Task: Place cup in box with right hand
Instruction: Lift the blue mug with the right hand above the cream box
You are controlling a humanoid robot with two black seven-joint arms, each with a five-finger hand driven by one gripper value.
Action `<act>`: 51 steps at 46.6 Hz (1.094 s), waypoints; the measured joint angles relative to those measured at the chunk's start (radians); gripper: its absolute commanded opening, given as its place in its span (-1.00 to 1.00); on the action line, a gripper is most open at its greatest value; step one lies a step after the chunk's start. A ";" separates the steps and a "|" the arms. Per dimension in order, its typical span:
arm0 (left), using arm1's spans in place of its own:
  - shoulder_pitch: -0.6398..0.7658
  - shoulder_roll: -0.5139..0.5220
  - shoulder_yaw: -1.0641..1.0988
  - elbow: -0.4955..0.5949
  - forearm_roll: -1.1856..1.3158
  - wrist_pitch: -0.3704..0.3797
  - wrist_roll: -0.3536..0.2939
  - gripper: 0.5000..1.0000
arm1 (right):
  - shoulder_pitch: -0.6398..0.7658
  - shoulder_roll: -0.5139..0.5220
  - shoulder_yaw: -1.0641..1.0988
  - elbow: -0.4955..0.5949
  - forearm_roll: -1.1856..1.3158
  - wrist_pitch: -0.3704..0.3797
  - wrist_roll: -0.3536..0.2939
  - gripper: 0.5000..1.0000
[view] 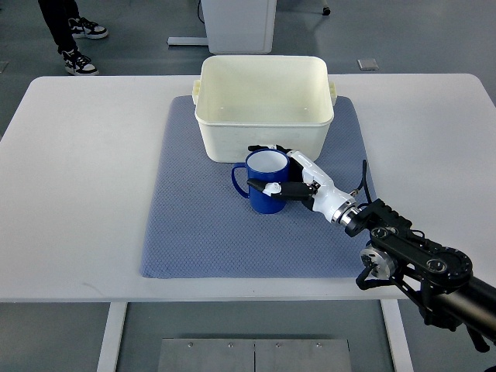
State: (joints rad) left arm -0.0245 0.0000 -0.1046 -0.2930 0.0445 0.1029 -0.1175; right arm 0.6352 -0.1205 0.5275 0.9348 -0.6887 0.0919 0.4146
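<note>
A blue cup [262, 186] with a white inside is held upright just above the blue-grey mat [194, 225], its handle pointing left. Just behind it sits the cream plastic box [263, 139], open at the top and with nothing visible inside. My right hand [273, 169] comes in from the lower right on a black arm. Its white, black-tipped fingers [267, 188] wrap the cup's right side, thumb in front and other fingers behind the rim. The cup is being lifted off the mat. The left arm does not show.
The mat lies on a white table [77, 194]. Beyond the far edge stand a white pedestal [239, 23] and a person's feet in sneakers [81, 46] at the top left.
</note>
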 measured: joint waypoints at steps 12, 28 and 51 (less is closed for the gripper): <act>0.000 0.000 0.000 0.000 0.000 0.000 0.000 1.00 | -0.016 -0.132 0.000 0.124 0.006 0.003 0.017 -1.00; 0.000 0.000 0.000 0.000 0.000 0.000 0.000 1.00 | -0.035 -0.328 0.001 0.345 0.015 -0.002 0.015 -1.00; 0.000 0.000 -0.001 0.000 0.000 0.000 0.000 1.00 | 0.118 -0.510 0.014 0.446 0.112 -0.002 -0.047 -1.00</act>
State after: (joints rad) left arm -0.0246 0.0000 -0.1051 -0.2931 0.0445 0.1028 -0.1172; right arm 0.7537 -0.6305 0.5419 1.3809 -0.5766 0.0897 0.3674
